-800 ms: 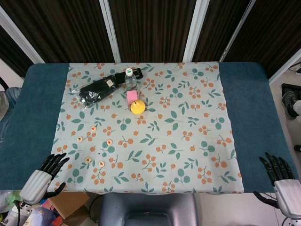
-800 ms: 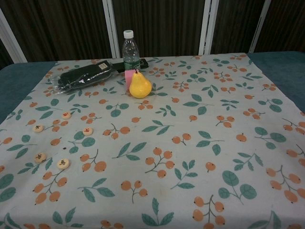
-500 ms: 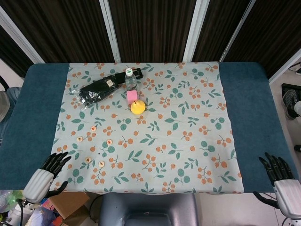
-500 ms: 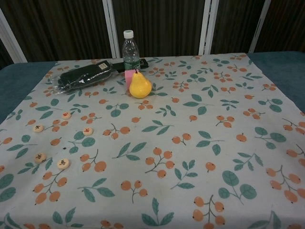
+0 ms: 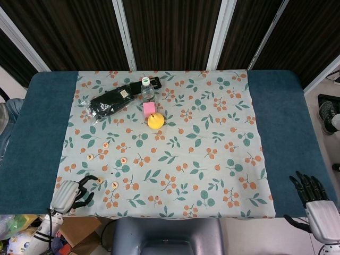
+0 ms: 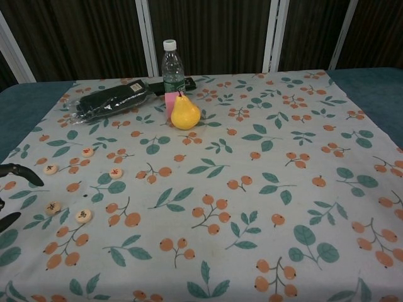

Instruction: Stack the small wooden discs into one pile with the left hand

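Note:
Several small wooden discs lie apart on the left side of the flowered cloth (image 5: 212,175). One disc (image 5: 105,144) is farthest, another (image 5: 90,156) lies left of it, and a third (image 5: 123,160) to the right. Two near discs (image 5: 99,180) (image 5: 115,185) lie close to the front edge; in the chest view they show as a disc (image 6: 53,207) and a disc (image 6: 83,216). My left hand (image 5: 71,192) hovers at the cloth's front left corner, fingers apart and holding nothing, its fingertips (image 6: 22,172) just left of the nearest disc. My right hand (image 5: 313,204) stays open off the table's front right corner.
At the back of the cloth stand a water bottle (image 5: 146,88), a pink block (image 5: 149,108) and a yellow pear (image 5: 155,120). A black bagged bundle (image 5: 109,102) lies left of the bottle. Bare blue table (image 5: 32,138) flanks the cloth.
My left hand has moved right and forward onto the cloth's front left corner, towards the near discs, and its fingertips now show in the chest view. The discs have not moved.

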Controlling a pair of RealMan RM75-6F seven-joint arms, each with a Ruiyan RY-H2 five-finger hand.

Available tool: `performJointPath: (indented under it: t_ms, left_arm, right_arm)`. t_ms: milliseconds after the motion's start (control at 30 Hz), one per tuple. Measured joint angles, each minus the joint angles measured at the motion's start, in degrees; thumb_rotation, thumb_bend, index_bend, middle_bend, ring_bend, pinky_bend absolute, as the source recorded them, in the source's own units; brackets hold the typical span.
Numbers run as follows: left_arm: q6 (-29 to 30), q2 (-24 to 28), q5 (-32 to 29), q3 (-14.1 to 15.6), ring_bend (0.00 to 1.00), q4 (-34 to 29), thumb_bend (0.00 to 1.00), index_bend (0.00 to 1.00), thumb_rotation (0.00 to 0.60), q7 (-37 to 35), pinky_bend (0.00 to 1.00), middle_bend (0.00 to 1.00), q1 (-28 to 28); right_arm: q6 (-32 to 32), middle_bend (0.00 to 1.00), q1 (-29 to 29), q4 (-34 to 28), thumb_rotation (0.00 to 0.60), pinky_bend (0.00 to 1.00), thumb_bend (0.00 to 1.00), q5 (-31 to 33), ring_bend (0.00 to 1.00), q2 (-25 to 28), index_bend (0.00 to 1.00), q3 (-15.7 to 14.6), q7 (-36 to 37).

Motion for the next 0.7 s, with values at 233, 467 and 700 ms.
performJointPath:
  t_ms: [233, 467, 700]
  left_arm:
    - [-2.6, -4.8, -3.3, -1.6, 1.00, 4.3, 0.42, 0.33, 0.600, 0.7, 1.00, 1.00, -1.2]
    - [-5.6, -6.6, -5.6, -2.2, 1.00, 6.2, 0.42, 0.33, 0.600, 3.2, 1.00, 1.00, -2.2]
    - [-6.8, -7.9, -7.2, -2.8, 1.00, 7.7, 0.42, 0.35, 0.600, 4.5, 1.00, 1.00, -2.7]
  right_arm:
    - [-0.2, 0.00, 0.1, 0.0, 0.600, 0.00, 0.10, 0.0, 0.00, 0.0, 0.00, 0.0, -0.1]
    - [0.3, 0.00, 0.0, 0.2, 0.600, 0.00, 0.10, 0.0, 0.00, 0.1, 0.00, 0.1, 0.6]
    - [0.3, 0.00, 0.0, 0.2, 0.600, 0.00, 0.10, 0.0, 0.00, 0.1, 0.00, 0.0, 0.6]
